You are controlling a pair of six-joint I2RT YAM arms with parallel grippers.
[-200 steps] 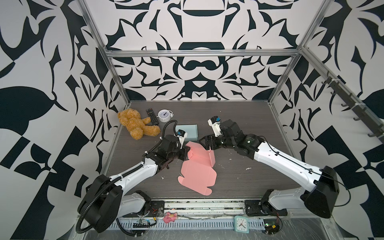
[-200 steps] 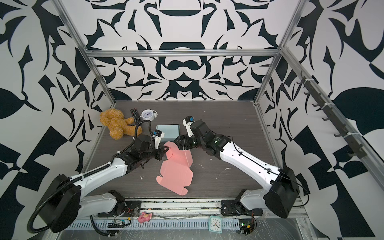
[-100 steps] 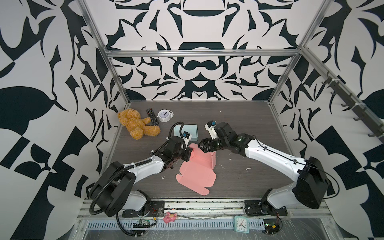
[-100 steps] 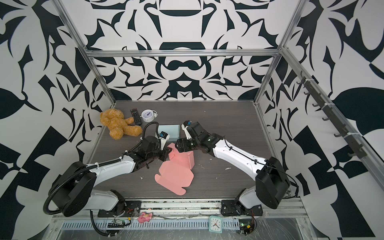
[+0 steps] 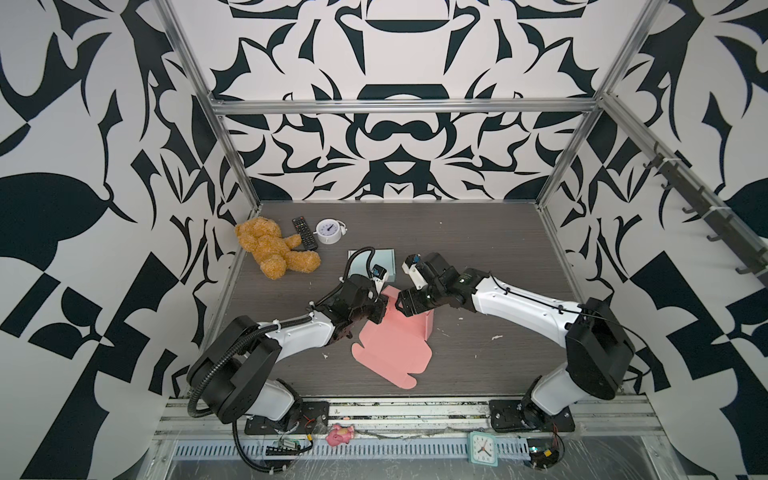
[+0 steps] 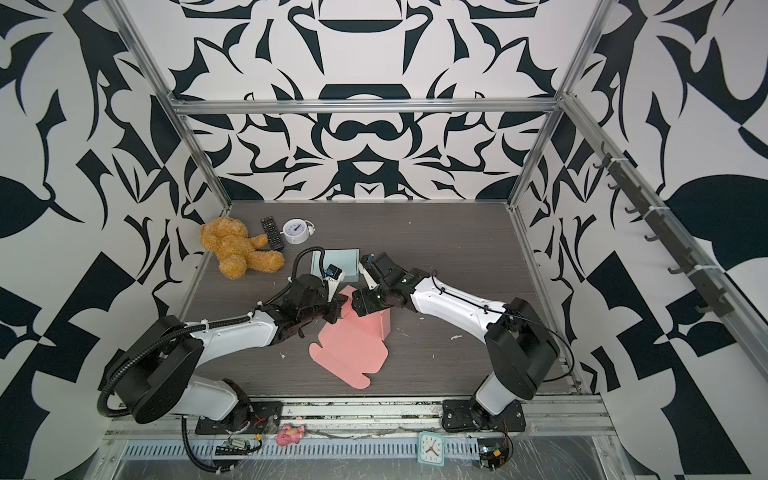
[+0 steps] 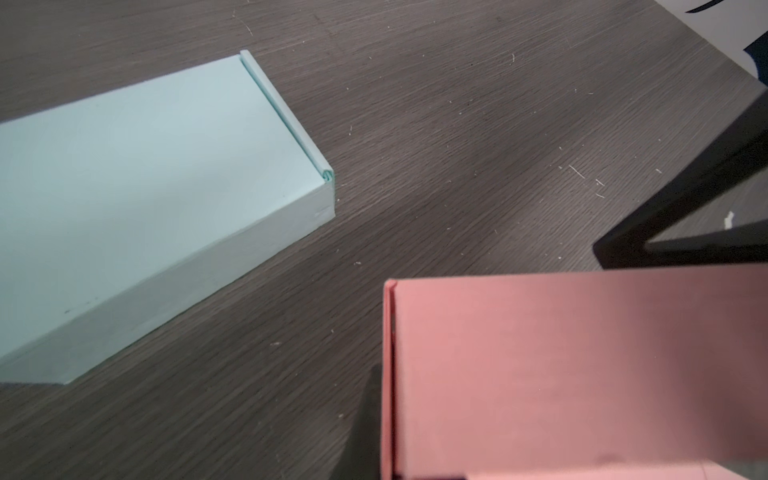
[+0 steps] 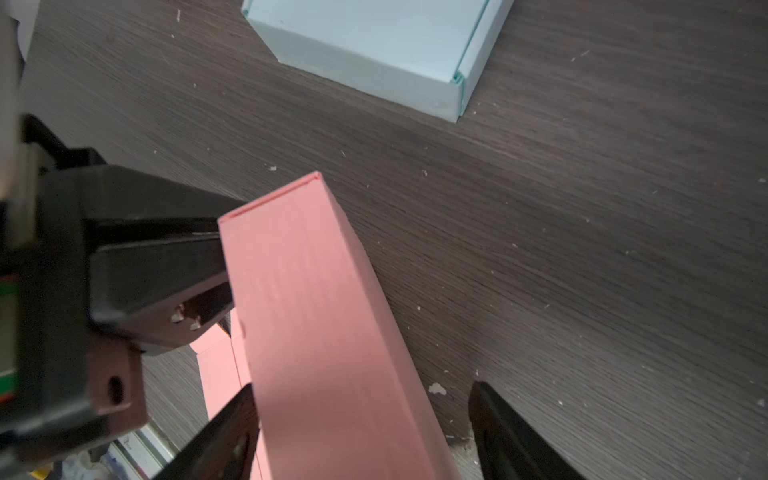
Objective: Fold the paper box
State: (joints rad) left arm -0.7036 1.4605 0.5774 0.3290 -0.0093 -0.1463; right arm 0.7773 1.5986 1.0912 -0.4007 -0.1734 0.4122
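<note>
The pink paper box (image 5: 390,353) (image 6: 353,353) lies partly folded mid-table, its lid flat and one long wall (image 8: 316,311) standing up. My left gripper (image 5: 380,309) (image 6: 334,309) is at that wall's left end, shut on the wall's end edge (image 7: 388,374). From the right wrist view its black fingers (image 8: 166,270) press together against the pink end. My right gripper (image 5: 401,305) (image 6: 355,303) (image 8: 365,436) is open and straddles the same wall from above. One of its fingers touches the wall's inner face, the other stands clear over bare table.
A finished light blue box (image 5: 384,257) (image 7: 145,187) (image 8: 374,50) sits just behind the pink one. A teddy bear (image 5: 270,249), a remote (image 5: 304,233) and a white alarm clock (image 5: 328,232) lie at the back left. Paper crumbs dot the dark wood table (image 5: 478,249).
My left gripper has moved slightly right and my right gripper down, so both now meet at the raised wall's left end. Neither gripper's opening looks different.
</note>
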